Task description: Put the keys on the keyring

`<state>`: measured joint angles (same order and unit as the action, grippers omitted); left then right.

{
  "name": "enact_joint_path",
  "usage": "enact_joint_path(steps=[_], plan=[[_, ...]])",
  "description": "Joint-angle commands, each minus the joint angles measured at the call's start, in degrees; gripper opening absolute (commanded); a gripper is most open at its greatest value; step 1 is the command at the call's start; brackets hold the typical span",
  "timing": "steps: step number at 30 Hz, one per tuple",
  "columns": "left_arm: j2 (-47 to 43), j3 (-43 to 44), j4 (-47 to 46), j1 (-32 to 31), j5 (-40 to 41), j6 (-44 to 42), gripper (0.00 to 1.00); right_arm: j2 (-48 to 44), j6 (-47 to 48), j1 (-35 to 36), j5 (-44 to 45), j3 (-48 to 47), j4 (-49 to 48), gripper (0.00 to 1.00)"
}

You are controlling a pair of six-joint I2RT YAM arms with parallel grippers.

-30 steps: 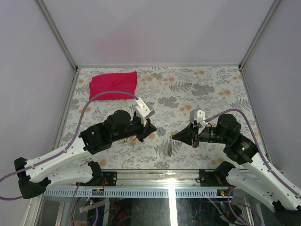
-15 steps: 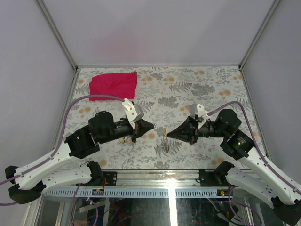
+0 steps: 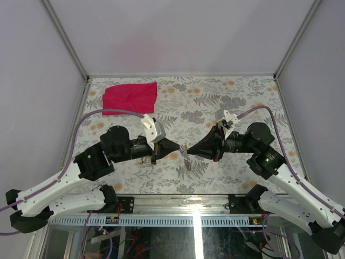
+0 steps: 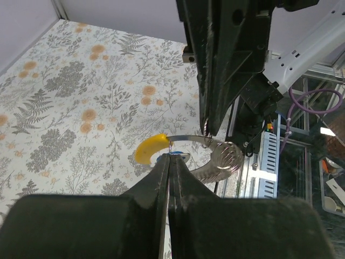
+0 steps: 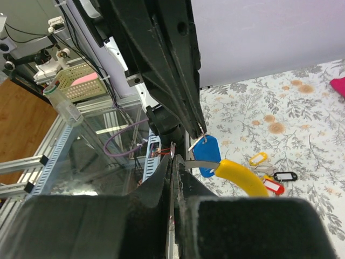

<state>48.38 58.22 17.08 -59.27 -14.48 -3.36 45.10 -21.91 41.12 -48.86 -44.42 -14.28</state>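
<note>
1. The left gripper (image 3: 177, 147) is clamped on a blue key (image 5: 207, 156) above the middle of the table (image 3: 242, 97).
2. The right gripper (image 3: 190, 150), at its 3 o'clock, pinches the keyring (image 4: 223, 159), which dangles toward 6 o'clock.
3. The keyring's yellow end (image 4: 151, 148) sits between the tips.
4. Spare keys (image 5: 274, 186) lie at 8 o'clock.

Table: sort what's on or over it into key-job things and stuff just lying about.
Job:
- blue key
- keyring
- spare keys

Lying about:
- red cloth
</note>
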Motion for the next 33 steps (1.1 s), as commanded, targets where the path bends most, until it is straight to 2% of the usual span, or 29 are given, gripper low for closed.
enact_joint_path(steps=[1,33], plan=[[0.26,2.49,-4.41,-0.32,-2.10,-1.63,0.00,0.74,-5.66,0.23,0.56,-1.41,-6.00,0.00],[0.69,2.60,-3.92,-0.25,-6.75,-1.38,0.00,0.96,-6.48,0.21,7.16,-1.36,-3.84,0.00]])
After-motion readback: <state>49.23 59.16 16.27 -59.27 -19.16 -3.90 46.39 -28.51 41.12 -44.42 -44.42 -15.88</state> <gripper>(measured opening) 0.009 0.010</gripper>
